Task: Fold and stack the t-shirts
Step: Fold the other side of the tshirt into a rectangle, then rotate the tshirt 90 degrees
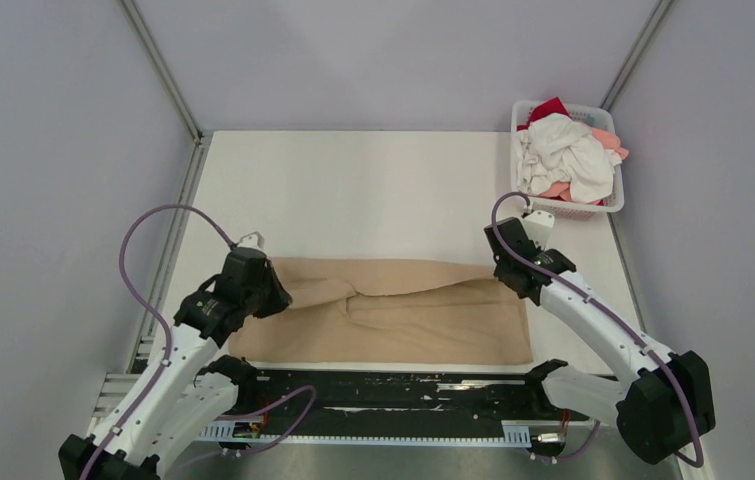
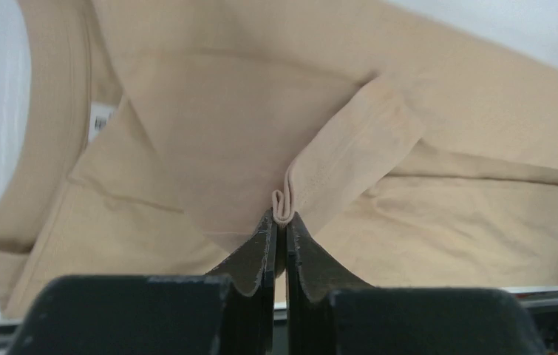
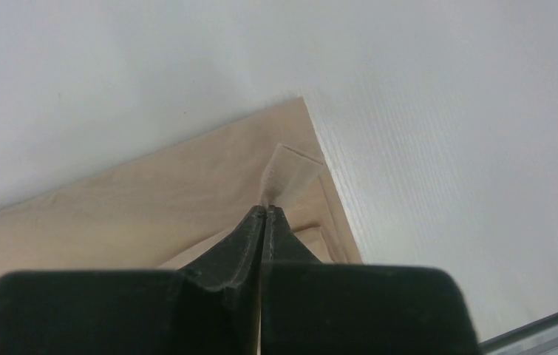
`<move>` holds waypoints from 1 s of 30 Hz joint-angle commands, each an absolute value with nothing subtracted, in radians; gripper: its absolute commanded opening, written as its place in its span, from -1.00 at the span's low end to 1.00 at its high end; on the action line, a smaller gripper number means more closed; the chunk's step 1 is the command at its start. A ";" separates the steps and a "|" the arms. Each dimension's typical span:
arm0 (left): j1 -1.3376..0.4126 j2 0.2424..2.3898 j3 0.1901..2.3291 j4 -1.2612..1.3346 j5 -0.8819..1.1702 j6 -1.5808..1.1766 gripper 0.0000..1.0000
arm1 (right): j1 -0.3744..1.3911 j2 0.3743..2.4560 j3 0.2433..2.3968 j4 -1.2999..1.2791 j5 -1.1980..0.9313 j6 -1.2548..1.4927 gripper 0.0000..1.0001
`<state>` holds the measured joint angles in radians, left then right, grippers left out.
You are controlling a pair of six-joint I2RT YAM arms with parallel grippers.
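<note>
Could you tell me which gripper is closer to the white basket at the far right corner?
Right. The right gripper pinches the tan tee just in front of the basket; the left gripper grips the tee's opposite end, across the table.

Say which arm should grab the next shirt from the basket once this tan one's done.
Right, probably. The basket sits far right, just beyond the right claw; the left claw is at the opposite end of the tan tee. Both pinch that tee now.
</note>
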<state>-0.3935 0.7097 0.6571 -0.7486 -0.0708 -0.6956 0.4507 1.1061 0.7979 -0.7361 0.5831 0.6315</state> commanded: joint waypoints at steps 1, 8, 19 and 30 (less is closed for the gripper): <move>-0.400 0.680 0.575 -0.883 -0.055 -0.869 -0.52 | 0.455 1.105 0.758 -0.810 0.578 0.721 -0.86; -0.407 0.661 0.695 -1.008 -0.103 -0.921 0.99 | 0.454 1.127 0.840 -0.947 0.642 0.821 0.85; -0.408 0.849 0.636 -0.511 0.162 -0.866 1.00 | 0.455 1.095 0.710 -0.388 -0.059 0.493 1.00; -0.323 1.421 0.660 -0.205 0.219 -0.889 1.00 | 0.452 1.401 0.747 -0.277 0.034 0.512 1.00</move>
<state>-0.3805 1.2915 0.6109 -0.3683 0.1757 -0.8772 0.4515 1.3430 0.7055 -0.3676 -0.0158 0.5205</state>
